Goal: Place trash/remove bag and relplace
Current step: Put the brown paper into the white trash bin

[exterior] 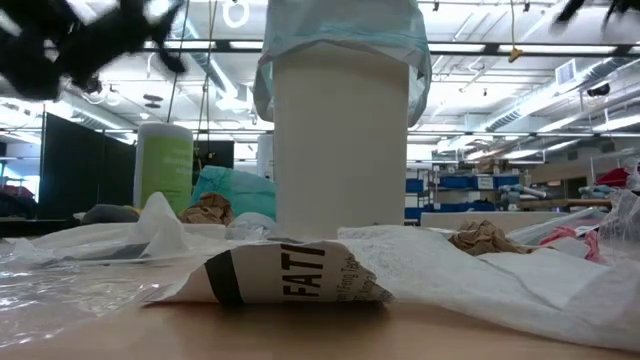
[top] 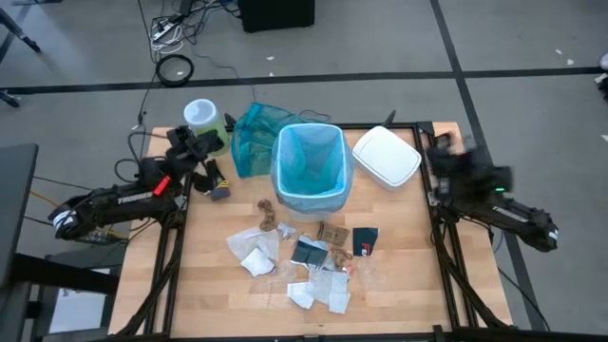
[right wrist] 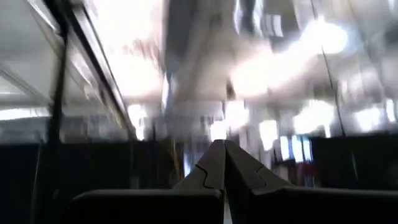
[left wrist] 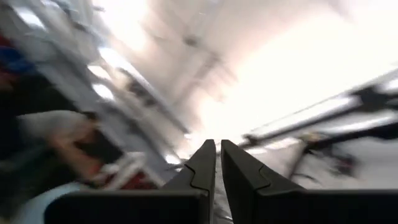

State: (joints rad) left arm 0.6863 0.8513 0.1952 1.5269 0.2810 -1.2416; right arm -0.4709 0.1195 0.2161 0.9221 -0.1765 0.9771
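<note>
Bin (top: 309, 180) stands at back centre of desk (top: 408, 285), the bag (top: 310, 157) lining it, folded over the rim. Second bag (top: 255, 138) just left of bin, touching it. Canister (top: 201, 119) further left, at back-left corner. Lid (top: 387, 155) just right of bin. The trash (top: 304, 261) scattered on desk in front of bin, centre to front. Left end effector (top: 193, 144) at desk's left edge near canister; right end effector (top: 442, 152) at right edge beside lid.
</note>
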